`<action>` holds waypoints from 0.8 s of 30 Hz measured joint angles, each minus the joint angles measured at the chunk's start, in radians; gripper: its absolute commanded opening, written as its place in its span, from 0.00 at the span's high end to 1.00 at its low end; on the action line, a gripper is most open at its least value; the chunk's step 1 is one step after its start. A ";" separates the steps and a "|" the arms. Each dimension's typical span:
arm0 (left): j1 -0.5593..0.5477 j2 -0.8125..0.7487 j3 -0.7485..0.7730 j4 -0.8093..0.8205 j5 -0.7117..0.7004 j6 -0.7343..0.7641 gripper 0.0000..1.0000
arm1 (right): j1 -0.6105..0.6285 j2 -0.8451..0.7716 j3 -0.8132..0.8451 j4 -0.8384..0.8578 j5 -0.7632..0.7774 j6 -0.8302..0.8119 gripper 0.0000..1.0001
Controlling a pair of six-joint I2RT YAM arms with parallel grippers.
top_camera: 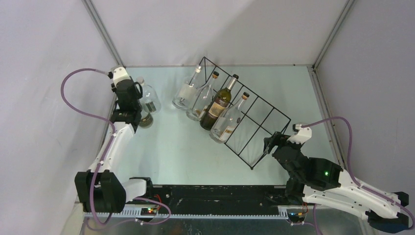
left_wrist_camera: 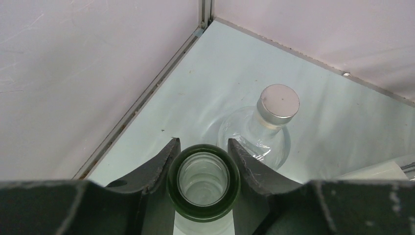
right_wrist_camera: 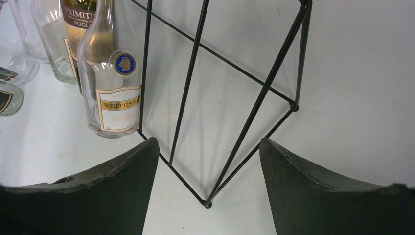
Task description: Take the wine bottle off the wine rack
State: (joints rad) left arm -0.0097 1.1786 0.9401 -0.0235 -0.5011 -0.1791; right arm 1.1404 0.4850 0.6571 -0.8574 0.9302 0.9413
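Over on the left, the left hand (left_wrist_camera: 202, 144) is clamped tight around the neck of a green-rimmed wine bottle (left_wrist_camera: 203, 183), fingers pressed against the glass on both sides. The wrist camera looks straight down its open mouth. That bottle is off the wine rack (right_wrist_camera: 187, 93), well apart from it at the far-left side of the worktop (top_camera: 171, 152), near the side wall (left_wrist_camera: 73, 73). Whether its base sits on the surface I cannot tell from here. Just beside it stands a clear bottle with a silver cap (left_wrist_camera: 264, 127), upright and not in anybody's grip. Now to the rack: it lies at a slant across the middle, running from the back down toward the right arm. Four bottles lie side by side in the compartments at its far end, among them a dark one (top_camera: 219, 103) and a clear labelled one (right_wrist_camera: 110, 88) at the near end of that row. The two compartments nearest the right arm hold nothing. And the right hand (right_wrist_camera: 208, 142) sits low at that near end with its fingers spread wide, gripping nothing. The bottom corner of the wire frame lies in the gap between them, and from the wrist view neither finger touches the wire.
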 measured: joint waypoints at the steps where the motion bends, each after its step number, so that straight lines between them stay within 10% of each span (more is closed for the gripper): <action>1: 0.000 0.000 0.000 0.000 0.000 -0.001 0.51 | -0.002 0.000 0.000 0.000 -0.002 -0.002 0.22; 10: 0.000 -0.015 0.032 0.068 -0.020 -0.020 0.04 | -0.019 0.002 -0.004 0.008 -0.020 -0.020 0.22; 24: 0.000 -0.158 0.055 -0.057 -0.069 -0.082 0.00 | -0.026 -0.031 -0.006 0.022 -0.055 -0.037 0.22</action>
State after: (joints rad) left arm -0.0097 1.0206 0.9947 -0.0807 -0.5697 -0.2611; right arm 1.1149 0.4538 0.6514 -0.8352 0.8749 0.9047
